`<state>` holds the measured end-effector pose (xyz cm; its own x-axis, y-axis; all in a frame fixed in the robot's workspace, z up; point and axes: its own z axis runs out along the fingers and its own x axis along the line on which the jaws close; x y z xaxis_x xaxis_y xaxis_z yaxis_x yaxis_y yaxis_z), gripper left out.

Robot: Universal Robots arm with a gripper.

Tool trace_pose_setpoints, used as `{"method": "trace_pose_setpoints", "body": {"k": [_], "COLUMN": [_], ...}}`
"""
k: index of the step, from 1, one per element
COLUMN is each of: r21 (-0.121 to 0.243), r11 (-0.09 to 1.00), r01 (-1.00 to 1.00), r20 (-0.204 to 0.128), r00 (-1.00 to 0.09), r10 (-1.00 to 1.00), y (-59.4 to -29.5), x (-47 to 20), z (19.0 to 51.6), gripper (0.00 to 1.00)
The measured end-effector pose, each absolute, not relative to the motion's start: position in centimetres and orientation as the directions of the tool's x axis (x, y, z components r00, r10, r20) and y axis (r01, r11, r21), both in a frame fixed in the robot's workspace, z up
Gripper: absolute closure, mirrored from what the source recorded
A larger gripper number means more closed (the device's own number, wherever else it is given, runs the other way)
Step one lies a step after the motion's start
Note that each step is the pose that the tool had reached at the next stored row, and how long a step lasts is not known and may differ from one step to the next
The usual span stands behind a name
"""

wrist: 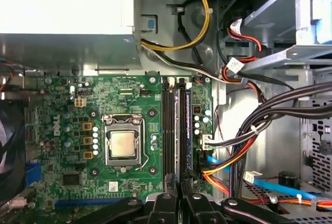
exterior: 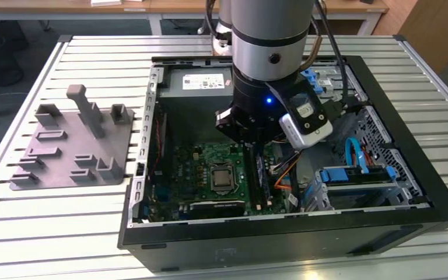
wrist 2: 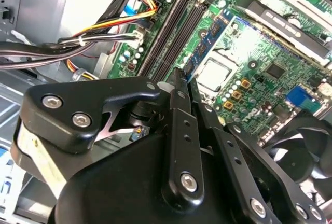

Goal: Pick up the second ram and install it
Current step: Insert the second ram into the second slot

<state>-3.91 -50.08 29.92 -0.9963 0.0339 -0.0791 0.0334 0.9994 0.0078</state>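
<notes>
**Ram held on edge at the slot bank**

My pincer (wrist 2: 181, 76) is clenched on the ram (wrist 2: 210, 37). In the second wrist view my fingers (wrist 2: 179, 130) lie close together. The dark blue-green stick runs out from between their tips, standing on edge. It lies parallel to the black slots (wrist 2: 168, 37) and just beside them.

In the first wrist view the ram (wrist: 185, 130) shows nearly edge-on as a thin bluish strip. It is in line with the slot bank, and two black slots (wrist: 167, 130) lie between it and the CPU (wrist: 123, 144). The pincer (wrist: 180, 185) grips it near its middle. I cannot tell whether the stick sits in a slot or hangs just above one.

Cables (wrist: 259, 125) in black, yellow and red run beside the slot bank, on the side away from the CPU.

In the exterior view my arm (exterior: 267, 35) stands upright over the open case (exterior: 286, 233). The pincer (exterior: 251, 137) is low over the green board (exterior: 200, 169), near the middle of the case.

The grey holder (exterior: 76, 146) lies on the slatted table (exterior: 53, 245), on the exterior view's left of the case. Its posts are upright, and it is well apart from the pincer.
</notes>
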Motion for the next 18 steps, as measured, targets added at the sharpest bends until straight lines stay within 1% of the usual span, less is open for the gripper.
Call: {"method": "trace_pose_setpoints", "body": {"k": [2, 4, 7, 12, 18], "r21": [0.009, 0.020, 0.041, 0.040, 0.040], "r11": [0.999, 0.999, 0.999, 0.999, 0.998], "r01": [0.034, 0.034, 0.034, 0.027, -0.039], "r20": [-0.079, -0.073, -0.054, -0.014, -0.014], "r00": [-0.996, -0.997, -0.998, -1.000, -0.999], "r10": [0.034, 0.035, 0.036, 0.028, -0.038], "y": [-50.07, -50.07, -50.08, -50.08, -50.08], "x": [-3.91, -3.91, -3.91, -3.87, -3.83], "z": [29.92, 29.91, 29.88, 29.75, 29.62], "gripper": [0.86, 0.86, 0.86, 0.86, 0.86]}}
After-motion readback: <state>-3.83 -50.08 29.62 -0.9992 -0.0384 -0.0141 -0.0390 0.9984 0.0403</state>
